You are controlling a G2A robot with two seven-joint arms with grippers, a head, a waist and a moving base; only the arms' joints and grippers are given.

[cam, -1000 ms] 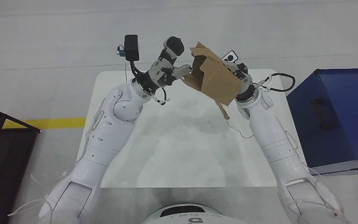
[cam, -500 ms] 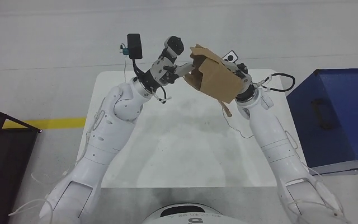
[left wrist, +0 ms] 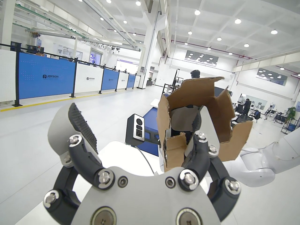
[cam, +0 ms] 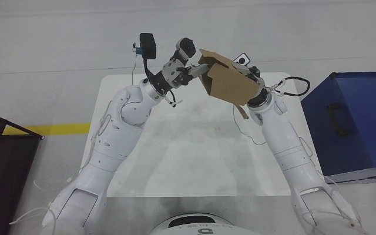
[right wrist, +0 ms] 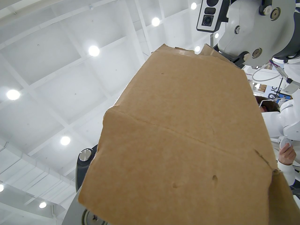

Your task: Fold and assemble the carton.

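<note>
Counts: 1 brown corrugated cardboard carton (cam: 226,82), 2 end effectors, 1 white bench (cam: 194,153), 1 dark blue box (cam: 346,123).

Carton: it's off the bench, in the air between the two end effectors and tilted. Its open end faces the left end effector (cam: 194,69) and its closed brown panel faces the right end effector (cam: 254,79). In the left wrist view the carton (left wrist: 199,122) is not folded shut: at least three flaps stand out around the mouth with ragged edges, and a small inner flap is bent inward near the lower edge. From the top, one narrow flap hangs down at the right end effector's side.

Left end effector (left wrist: 138,118): spread wide, gripping nothing. One finger (left wrist: 206,127) reaches into the carton mouth and lies against the inside of a wall. The other, ribbed finger (left wrist: 79,122) is well outside the carton, touching nothing.

Right end effector: it sits behind and under the carton on the side opposite the left one. In its own wrist view the flat carton panel (right wrist: 187,141) lies right in front of it and covers the grasp. It's clamped shut on the carton's thin wall.

Bench: below both end effectors. No contact with the carton.

Blue box: beyond the right end effector, on the side away from the left one, off the bench edge and well apart from the carton.
</note>
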